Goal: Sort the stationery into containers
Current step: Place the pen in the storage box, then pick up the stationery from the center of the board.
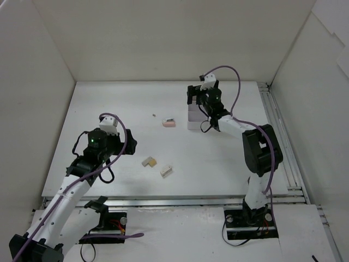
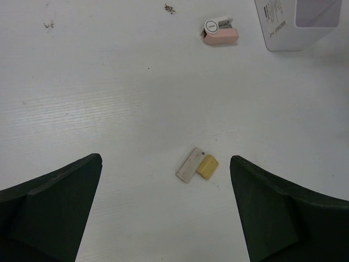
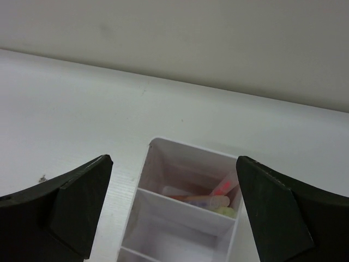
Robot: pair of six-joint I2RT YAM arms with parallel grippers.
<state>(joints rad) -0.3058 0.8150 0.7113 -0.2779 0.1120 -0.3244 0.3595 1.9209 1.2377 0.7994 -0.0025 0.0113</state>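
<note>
The white divided container (image 1: 192,118) stands at the back right of the table. My right gripper (image 1: 199,103) hovers over it, open and empty (image 3: 174,159). In the right wrist view the far compartment of the container (image 3: 185,146) holds pink and orange pen-like sticks (image 3: 215,197). A pale pink and white stapler lies left of the container. A tan L-shaped block (image 1: 149,161) and a cream block (image 1: 166,171) lie mid-table. My left gripper (image 1: 126,146) is open above the table, and the L-shaped block (image 2: 196,165) lies well below its fingertips (image 2: 165,161).
White walls enclose the table on three sides. A rail (image 1: 281,142) runs along the right edge. A small dark speck (image 1: 155,115) lies left of the pink stapler (image 2: 220,31). The container's corner (image 2: 283,33) shows at the top right of the left wrist view.
</note>
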